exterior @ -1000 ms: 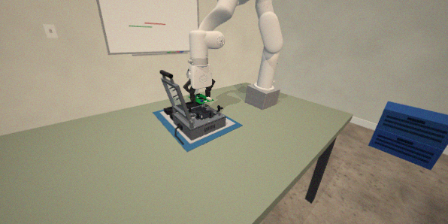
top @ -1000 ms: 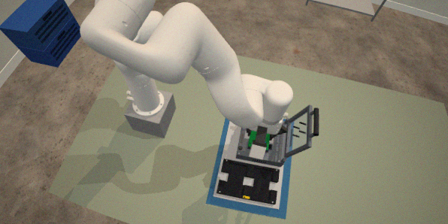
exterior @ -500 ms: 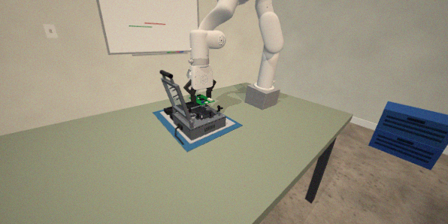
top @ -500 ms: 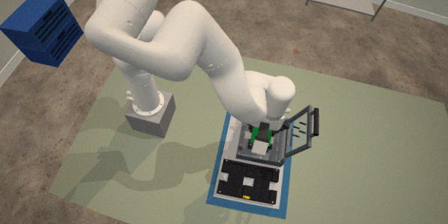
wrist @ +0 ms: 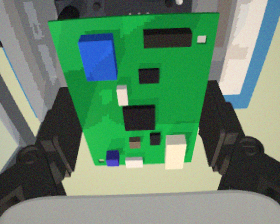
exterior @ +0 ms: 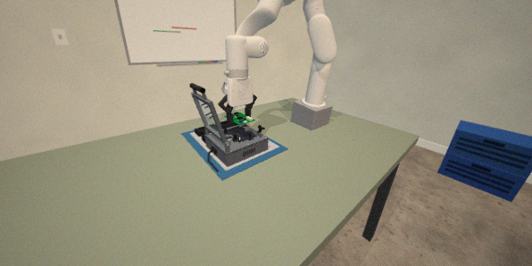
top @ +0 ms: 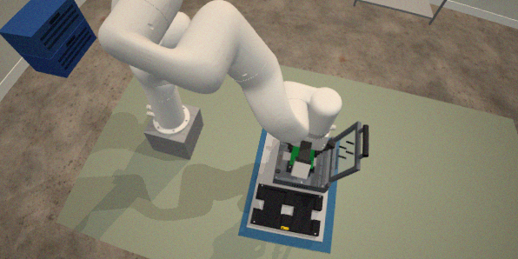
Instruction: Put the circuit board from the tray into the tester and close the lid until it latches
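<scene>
My gripper is shut on the green circuit board by its long edges. The board is face up and roughly level above the grey tester, with a gap below it in the exterior view. The white connector is at the bottom of the wrist view, on the end away from the tray. The lid stands open, its black handle at the top. The latch hook stands opposite the hinge. The board hides the pins in the wrist view.
The black tray lies beside the tester, its pockets showing no board. Both stand on a blue-edged mat. The raised lid stands close to the gripper on the hinge side. A cable hangs beside the tester.
</scene>
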